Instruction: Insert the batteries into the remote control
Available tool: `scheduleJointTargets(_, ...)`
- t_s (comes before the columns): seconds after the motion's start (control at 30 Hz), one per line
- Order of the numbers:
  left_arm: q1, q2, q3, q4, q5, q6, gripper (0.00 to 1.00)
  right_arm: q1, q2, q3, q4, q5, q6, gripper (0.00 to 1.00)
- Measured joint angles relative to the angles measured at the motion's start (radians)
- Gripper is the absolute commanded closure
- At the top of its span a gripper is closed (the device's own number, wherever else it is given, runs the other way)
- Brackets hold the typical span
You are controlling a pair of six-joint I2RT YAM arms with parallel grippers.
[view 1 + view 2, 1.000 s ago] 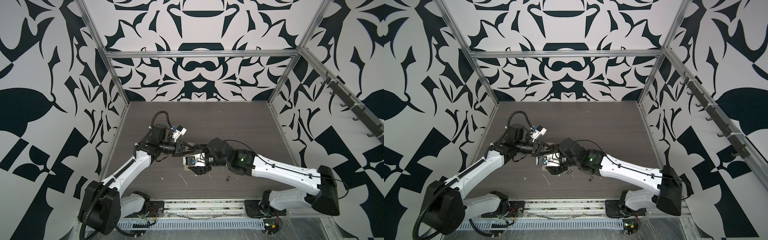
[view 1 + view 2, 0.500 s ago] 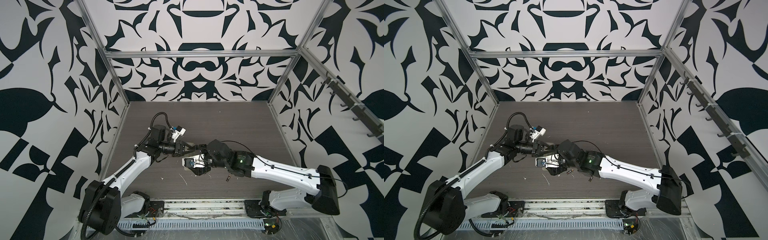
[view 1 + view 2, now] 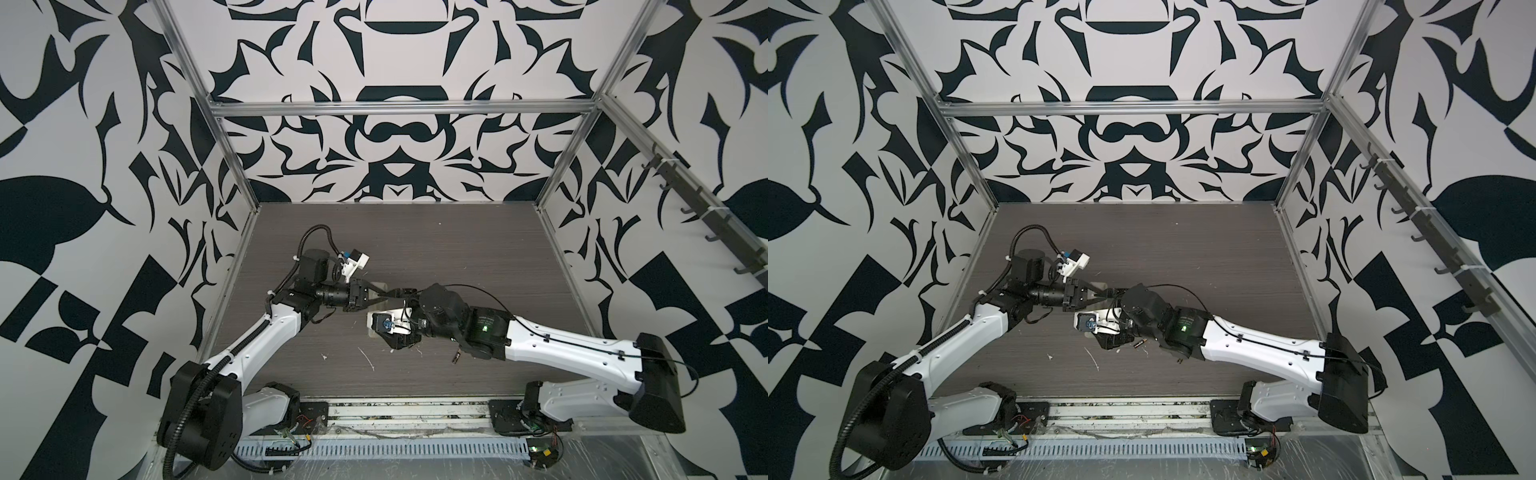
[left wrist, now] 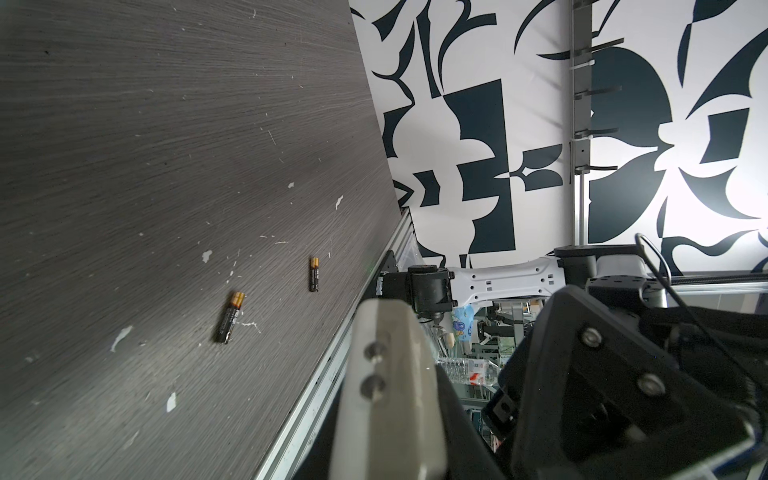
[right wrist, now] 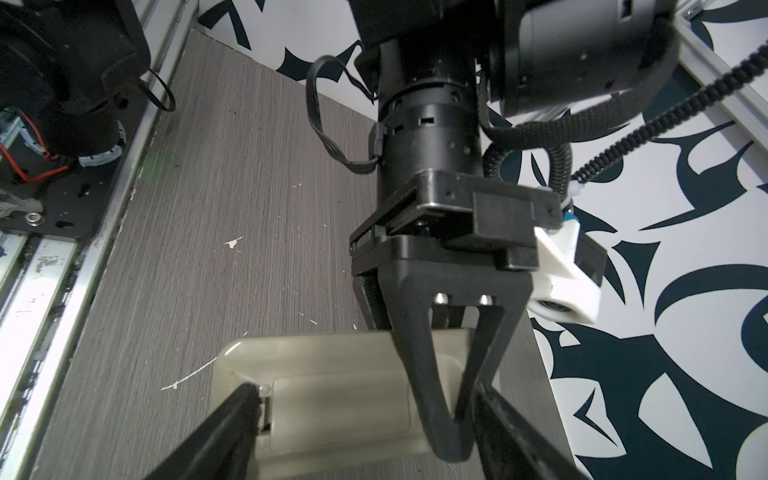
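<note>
The remote control shows its beige back, with the battery cover in place. My right gripper is open around the remote, one finger by each end. My left gripper is shut on the remote, with one finger across its back beside my right gripper's finger. In both top views the two grippers meet mid-table, the left gripper touching the remote. Two batteries lie loose on the table. In a top view they lie beside my right forearm.
White scraps dot the dark wood-grain table in front of the grippers. An aluminium rail runs along the table's front edge. Patterned walls close the left, right and back sides.
My left gripper has drawn slightly to the left while staying at the remote. The right gripper and the batteries keep their places, and both jaws stand as before.
</note>
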Motion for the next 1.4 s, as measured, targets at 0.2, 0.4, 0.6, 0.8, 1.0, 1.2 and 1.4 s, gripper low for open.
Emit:
scheduleJointTargets(0.2, 0.01, 0.0, 0.0, 0.013, -0.003, -0.005, 1.0, 0.002, 0.0, -0.011, 0.029, 0.025, 0.003, 0.16)
scheduleJointTargets(0.4, 0.025, 0.0, 0.0, 0.017, -0.006, -0.008, 1.0, 0.005, 0.0, -0.029, 0.072, 0.05, 0.003, 0.16)
scheduleJointTargets(0.6, 0.042, 0.0, 0.0, 0.021, -0.007, -0.017, 1.0, 0.007, 0.0, -0.045, 0.109, 0.073, 0.011, 0.16)
scheduleJointTargets(0.8, 0.054, 0.0, 0.0, 0.022, -0.01, -0.024, 1.0, 0.008, 0.0, -0.06, 0.143, 0.088, 0.034, 0.17)
scheduleJointTargets(1.0, 0.061, 0.0, 0.0, 0.023, -0.011, -0.028, 1.0, 0.013, -0.002, -0.076, 0.175, 0.106, 0.049, 0.17)
scheduleJointTargets(1.2, 0.065, 0.0, -0.001, 0.023, -0.011, -0.029, 1.0, 0.019, -0.002, -0.088, 0.2, 0.122, 0.054, 0.18)
scheduleJointTargets(1.4, 0.065, 0.0, -0.008, 0.024, -0.01, -0.039, 1.0, 0.028, -0.012, -0.114, 0.232, 0.141, 0.056, 0.18)
